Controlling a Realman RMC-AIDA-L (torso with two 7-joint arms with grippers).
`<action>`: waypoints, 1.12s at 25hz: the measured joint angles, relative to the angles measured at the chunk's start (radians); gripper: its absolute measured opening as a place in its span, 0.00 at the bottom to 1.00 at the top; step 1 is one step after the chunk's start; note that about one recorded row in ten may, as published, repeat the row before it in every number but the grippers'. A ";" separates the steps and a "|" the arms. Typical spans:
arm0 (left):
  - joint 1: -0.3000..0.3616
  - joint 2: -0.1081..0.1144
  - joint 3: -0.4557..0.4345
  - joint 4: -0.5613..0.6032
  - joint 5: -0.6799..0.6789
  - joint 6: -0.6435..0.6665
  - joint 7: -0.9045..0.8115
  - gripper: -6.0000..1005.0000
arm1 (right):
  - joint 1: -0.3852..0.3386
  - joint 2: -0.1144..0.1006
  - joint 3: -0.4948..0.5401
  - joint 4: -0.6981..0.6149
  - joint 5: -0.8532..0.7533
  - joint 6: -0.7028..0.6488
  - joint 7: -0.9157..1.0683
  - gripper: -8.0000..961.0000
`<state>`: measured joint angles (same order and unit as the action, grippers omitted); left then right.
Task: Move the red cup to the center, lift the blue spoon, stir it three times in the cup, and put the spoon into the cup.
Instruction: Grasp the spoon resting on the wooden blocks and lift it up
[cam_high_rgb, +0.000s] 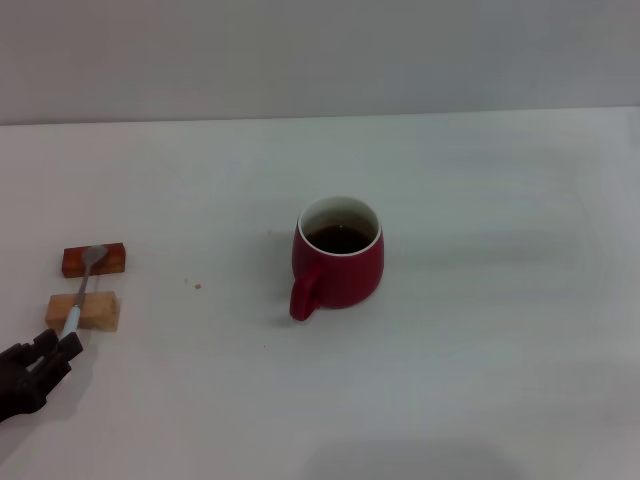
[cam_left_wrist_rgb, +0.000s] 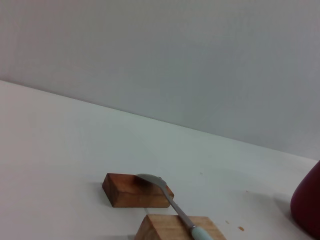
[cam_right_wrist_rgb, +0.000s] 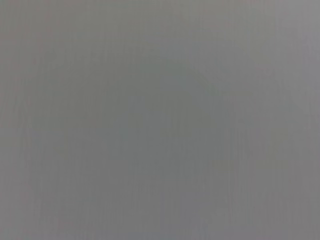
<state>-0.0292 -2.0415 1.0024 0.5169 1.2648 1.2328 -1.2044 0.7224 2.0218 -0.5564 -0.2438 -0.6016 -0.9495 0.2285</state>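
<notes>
The red cup stands near the middle of the head view, upright, its handle turned toward the lower left of the frame and something dark showing inside its white interior. By the look of it the cup is already placed, so the spoon pickup seems to be the step in hand.

The blue spoon lies at the left edge of the head view, bridging 2 wooden blocks: its grey bowl rests on the reddish-brown block and its pale handle on the tan block. The left wrist view shows the same arrangement low in the frame, with the spoon raised off the white table.

The left gripper sits in the lower left corner of the head view, just beside the handle's tip. Its jaws are part open. The right gripper is out of view, and its wrist camera shows only flat grey.

Risks from here: the spoon only rests on the blocks, so a nudge could roll it off or shove the tan block. A grip on the very tip of the slim handle could let it pivot or slip. Stirring could slop the contents.

No brand, label or writing is readable anywhere.
</notes>
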 joint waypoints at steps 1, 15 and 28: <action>0.000 0.000 0.000 0.000 0.000 0.000 0.000 0.35 | 0.000 0.000 0.000 0.000 0.001 0.000 0.000 0.52; -0.003 -0.009 -0.001 0.002 -0.001 -0.030 0.020 0.35 | 0.001 0.000 0.002 0.000 0.004 0.000 0.000 0.52; -0.004 -0.010 -0.016 0.005 -0.003 -0.037 0.023 0.34 | 0.005 0.000 -0.001 0.000 0.004 0.000 0.000 0.52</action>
<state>-0.0328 -2.0519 0.9868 0.5216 1.2619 1.1954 -1.1811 0.7270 2.0221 -0.5569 -0.2439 -0.5981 -0.9494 0.2285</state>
